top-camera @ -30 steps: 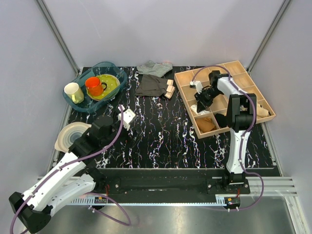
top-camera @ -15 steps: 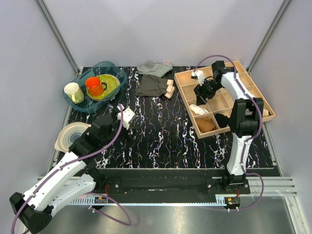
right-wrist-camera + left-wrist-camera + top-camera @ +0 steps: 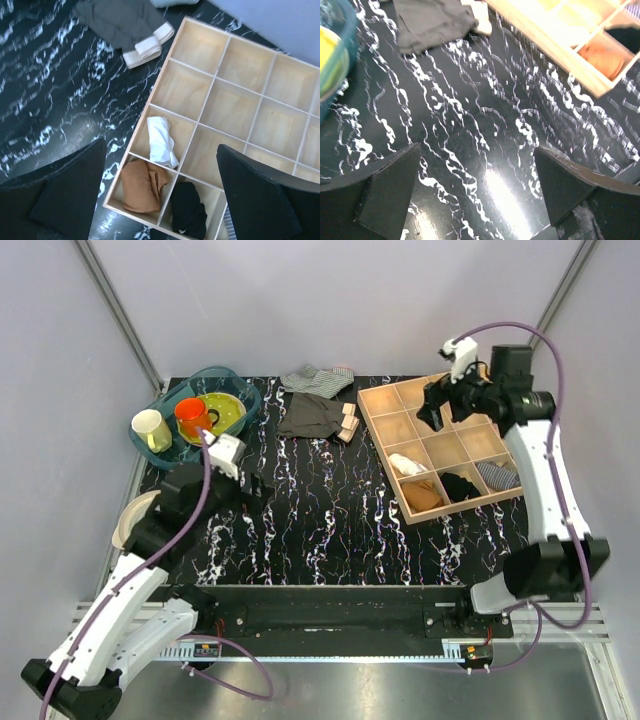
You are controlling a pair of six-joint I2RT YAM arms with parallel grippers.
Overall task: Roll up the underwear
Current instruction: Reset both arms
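- Plate stack (image 3: pixel 128 525) at left table edge, half hidden by left arm.
- Teal basin (image 3: pixel 250 408) at far left corner.
- Left gripper (image 3: pixel 476 147): fingers spread, nothing between; below it, broad stretch of black marbled tabletop (image 3: pixel 330 510) reaching to tray.
- Dark grey garment (image 3: pixel 310 415) near far edge.
- Underwear (image 3: pixel 160 140): bunched in wooden compartment tray (image 3: pixel 376 440), left column, second cell from near end, next to orange-brown cloth (image 3: pixel 142 192).
- Right gripper (image 3: pixel 161 145): raised over tray, fingers wide apart, empty.
- Tray's right side hidden behind right arm.
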